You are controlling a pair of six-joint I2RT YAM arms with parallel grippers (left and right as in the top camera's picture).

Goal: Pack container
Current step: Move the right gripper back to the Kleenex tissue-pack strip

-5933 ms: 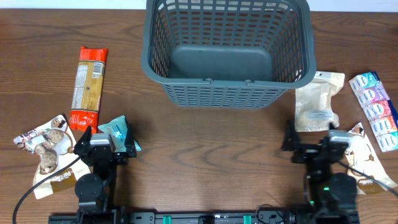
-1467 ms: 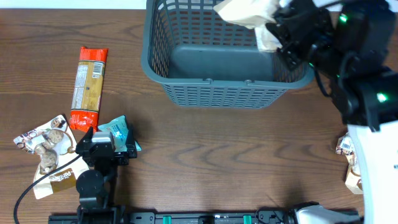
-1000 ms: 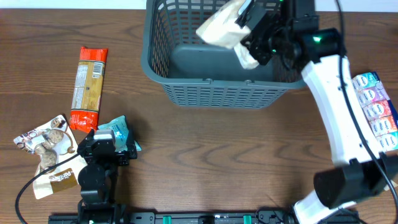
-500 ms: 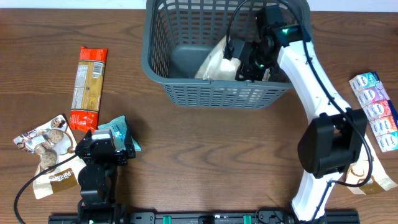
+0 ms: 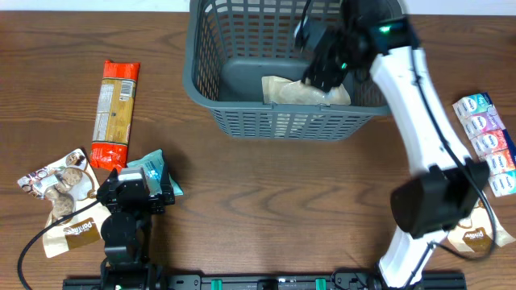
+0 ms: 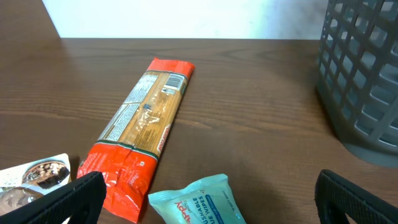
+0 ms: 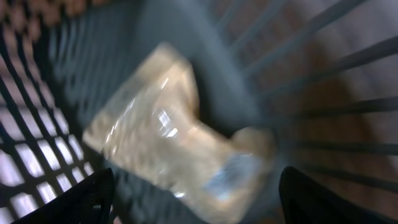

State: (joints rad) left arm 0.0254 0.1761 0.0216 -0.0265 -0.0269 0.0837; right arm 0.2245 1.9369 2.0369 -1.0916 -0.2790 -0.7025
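The dark grey lattice container [image 5: 234,113] stands at the back middle of the table. A beige pouch [image 5: 298,90] lies on its floor; in the blurred right wrist view it [image 7: 168,143] lies free below the fingers. My right gripper [image 5: 322,64] hangs open over the container, above the pouch. My left gripper [image 5: 129,189] rests open at the front left, with a teal wipes packet [image 5: 153,171] on the table beyond its fingers, also in the left wrist view [image 6: 196,202]. The container's wall [image 6: 364,81] shows at the right of that view.
An orange pasta packet [image 5: 114,111] lies left of the container, also in the left wrist view [image 6: 140,127]. A cookie packet [image 5: 60,193] lies at the front left. A strip of blue and pink sachets [image 5: 488,141] and a brown packet [image 5: 476,234] lie at the right.
My right arm carried the beige pouch from the right of the table into the container, let it go there, and has risen a little. The left arm has sunk a little.
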